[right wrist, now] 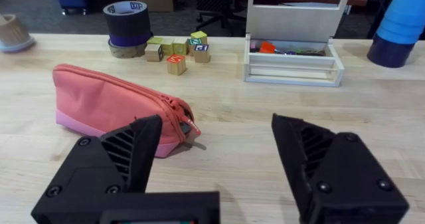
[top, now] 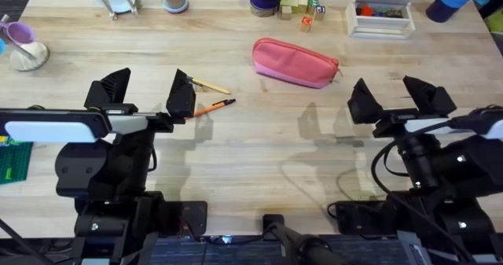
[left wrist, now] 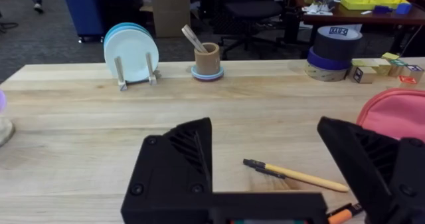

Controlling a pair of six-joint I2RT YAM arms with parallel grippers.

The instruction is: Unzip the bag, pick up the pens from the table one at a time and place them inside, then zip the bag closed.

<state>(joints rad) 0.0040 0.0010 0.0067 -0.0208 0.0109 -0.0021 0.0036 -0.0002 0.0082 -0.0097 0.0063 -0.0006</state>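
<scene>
While both arms are sitting low at the near edge, the table is stretching out as the biggest thing here, its pale grain running across the overhead view. The bag is lying on its side a little beyond the middle, nearer the far edge, with its zipper closed along the top and the pull hanging off the end that is facing the right arm. The left gripper is hovering with its fingers spread wide and gripping nothing; the right gripper is likewise gaping, nothing between its fingers, well apart from the bag. The pens are resting on the wood just beside the left gripper's inner finger: the tan-yellow pen is lying slightly farther back, and the orange pen is lying nearer, its black tip pointing toward the centre. The two are angling apart, not touching.
</scene>
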